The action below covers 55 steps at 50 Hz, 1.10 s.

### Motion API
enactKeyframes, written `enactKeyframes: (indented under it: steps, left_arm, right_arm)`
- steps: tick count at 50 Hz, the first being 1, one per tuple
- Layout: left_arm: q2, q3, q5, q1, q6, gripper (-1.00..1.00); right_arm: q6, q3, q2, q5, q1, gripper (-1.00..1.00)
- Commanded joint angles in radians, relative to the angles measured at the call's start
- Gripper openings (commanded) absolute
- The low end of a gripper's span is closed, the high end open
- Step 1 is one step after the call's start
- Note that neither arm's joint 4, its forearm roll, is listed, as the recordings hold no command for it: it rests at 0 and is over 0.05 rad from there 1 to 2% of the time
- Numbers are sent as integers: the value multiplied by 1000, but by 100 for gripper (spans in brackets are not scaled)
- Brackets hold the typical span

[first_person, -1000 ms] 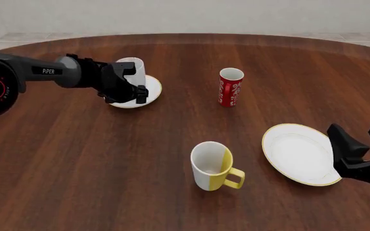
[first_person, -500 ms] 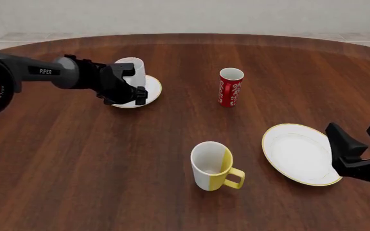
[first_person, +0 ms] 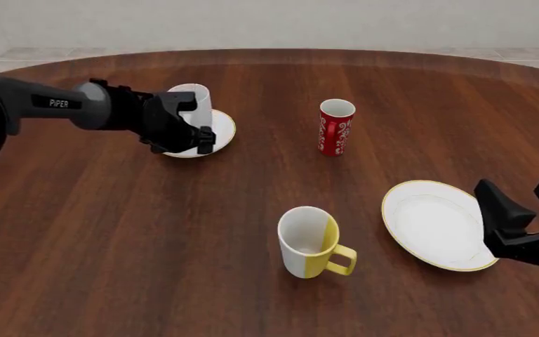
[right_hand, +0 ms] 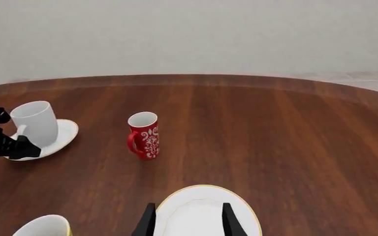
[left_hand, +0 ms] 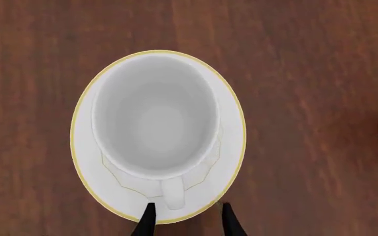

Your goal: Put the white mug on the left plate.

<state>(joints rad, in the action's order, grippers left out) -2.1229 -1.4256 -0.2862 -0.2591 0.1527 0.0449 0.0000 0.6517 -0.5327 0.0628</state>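
The white mug [left_hand: 155, 118] is seen standing upright on the left plate [left_hand: 232, 147], at ten o'clock on the counter [first_person: 250, 210]. The left pincer [left_hand: 187, 221] is spread beside its handle, pinching nothing. Placement appears done; only withdrawal seems left.

White mug [first_person: 194, 98] upright on left plate [first_person: 221, 131]

A dark reddish-brown wooden tabletop [first_person: 250, 232] with visible grain fills most of the scene, its far edge curving round. Beyond it lies a pale floor [first_person: 494, 53]. A plain off-white wall [right_hand: 189, 34] rises behind, evenly lit.
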Motion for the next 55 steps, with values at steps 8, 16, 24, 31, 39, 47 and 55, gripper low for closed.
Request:
enactKeyframes:
  steps: [8, 16, 24, 31, 39, 47, 55]
  left_arm:
    - [36, 45, 18, -15, 4, 100]
    - [52, 59, 20, -13, 6, 100]
    - [65, 78, 24, -17, 10, 100]
    - [81, 97, 30, -19, 9, 100]
    - [105, 119, 38, -33, 9, 100]
    - [128, 144, 47, -43, 9, 100]
    - [229, 220, 86, -16, -61, 100]
  right_arm:
    - [0, 0, 35, -34, 0, 100]
    - [1, 0, 44, -44, 1, 100]
    - [1, 0, 18, -17, 2, 100]
    - [2, 0, 5, -5, 1, 100]
    - [4, 0, 56, -56, 2, 100]
    - [3, 0, 126, -124, 2, 100]
    - [3, 0, 158, -155, 1, 100]
